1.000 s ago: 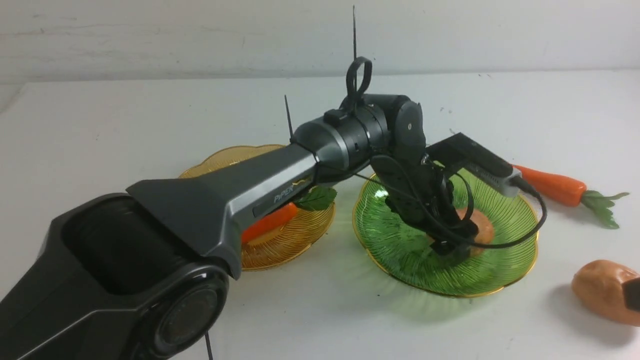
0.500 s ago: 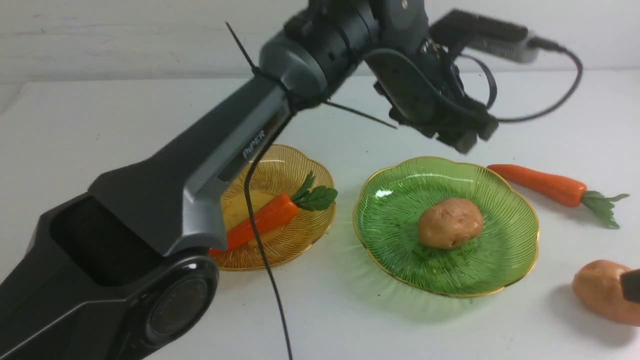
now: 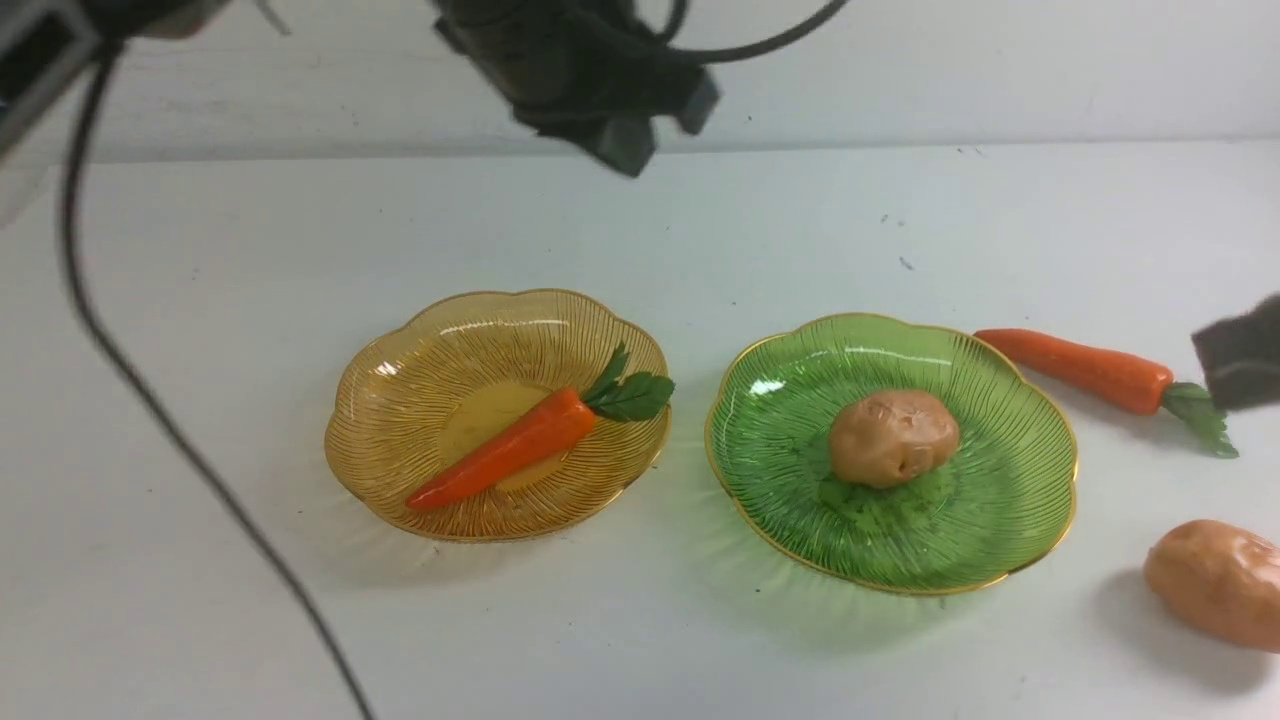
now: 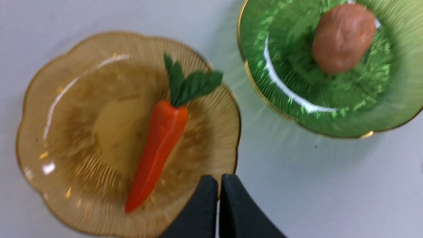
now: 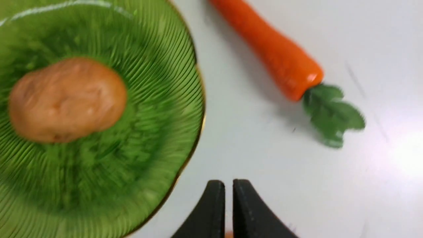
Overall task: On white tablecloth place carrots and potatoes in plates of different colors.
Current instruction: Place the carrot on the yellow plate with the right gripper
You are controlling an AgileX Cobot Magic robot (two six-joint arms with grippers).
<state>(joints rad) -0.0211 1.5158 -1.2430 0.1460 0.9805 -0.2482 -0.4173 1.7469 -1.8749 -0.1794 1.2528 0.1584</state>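
On the white tablecloth (image 3: 220,250) an amber plate (image 3: 400,400) holds one carrot (image 3: 510,445). The green plate (image 3: 1000,480) beside it holds a potato (image 3: 893,438). A second carrot (image 3: 1085,368) lies on the cloth right of the green plate, and a second potato (image 3: 1215,582) sits near the right front. My left gripper (image 3: 625,145) hangs high above the back, shut and empty; its fingers (image 4: 211,198) meet over the amber plate's (image 4: 66,115) edge. My right gripper (image 3: 1240,350) hovers by the loose carrot's leaves, its jaws (image 5: 228,185) shut on nothing, between green plate (image 5: 148,49) and carrot (image 5: 274,53).
A black cable (image 3: 170,420) from the left arm dangles across the left side of the front view. Bare cloth lies in front of both plates and behind them up to the white wall (image 3: 1000,70).
My left gripper let go of the potato in the green plate, shut, and rose away to the upper left. My right gripper moved from the loose potato up toward the loose carrot.
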